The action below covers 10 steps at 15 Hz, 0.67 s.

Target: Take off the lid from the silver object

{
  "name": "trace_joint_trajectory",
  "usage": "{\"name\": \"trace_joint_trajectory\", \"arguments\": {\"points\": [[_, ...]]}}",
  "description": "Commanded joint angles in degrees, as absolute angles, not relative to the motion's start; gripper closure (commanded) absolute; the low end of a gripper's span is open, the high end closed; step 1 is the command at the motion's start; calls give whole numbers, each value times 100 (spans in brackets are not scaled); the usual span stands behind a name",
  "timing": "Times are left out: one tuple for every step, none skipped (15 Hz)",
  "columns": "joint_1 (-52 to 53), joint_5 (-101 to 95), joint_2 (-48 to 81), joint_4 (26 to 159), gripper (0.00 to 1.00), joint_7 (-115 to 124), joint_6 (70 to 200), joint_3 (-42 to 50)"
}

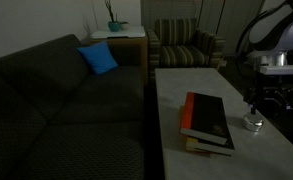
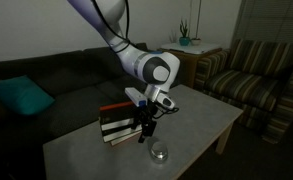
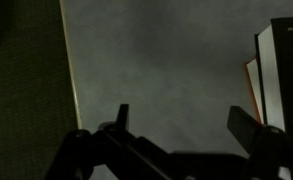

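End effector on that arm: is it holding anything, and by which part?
Nothing. In the wrist view the end effector is open, only bare table between its fingers; the silver object sits on that table.

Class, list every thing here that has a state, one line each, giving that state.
gripper: jaws open, empty.
silver object: upright, ungripped; whether it is closed cannot be told.
books: closed, stacked flat.
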<state>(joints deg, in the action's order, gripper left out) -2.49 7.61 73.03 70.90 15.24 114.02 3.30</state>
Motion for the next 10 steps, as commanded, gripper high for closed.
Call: {"name": "trace_joint_trajectory", "arguments": {"points": [[-380, 771, 7355, 7145, 0, 1036, 12133, 213], [-444, 817, 7378, 7157, 0, 855, 12413, 163], [-497, 836, 7415, 7171, 0, 625, 12749, 124], [-545, 857, 7459, 7168, 0, 453, 13022, 86], [-599, 831, 7532, 7156, 0, 203, 13313, 49], [-645, 789, 7596, 7151, 0, -41, 13548, 20], [-710, 774, 7683, 7100, 0, -273, 13697, -16], [-795, 711, 7778, 7034, 0, -419, 13797, -75], [-847, 694, 7842, 7016, 0, -532, 13862, -77], [-885, 677, 7895, 6995, 0, -596, 13899, -66]]}}
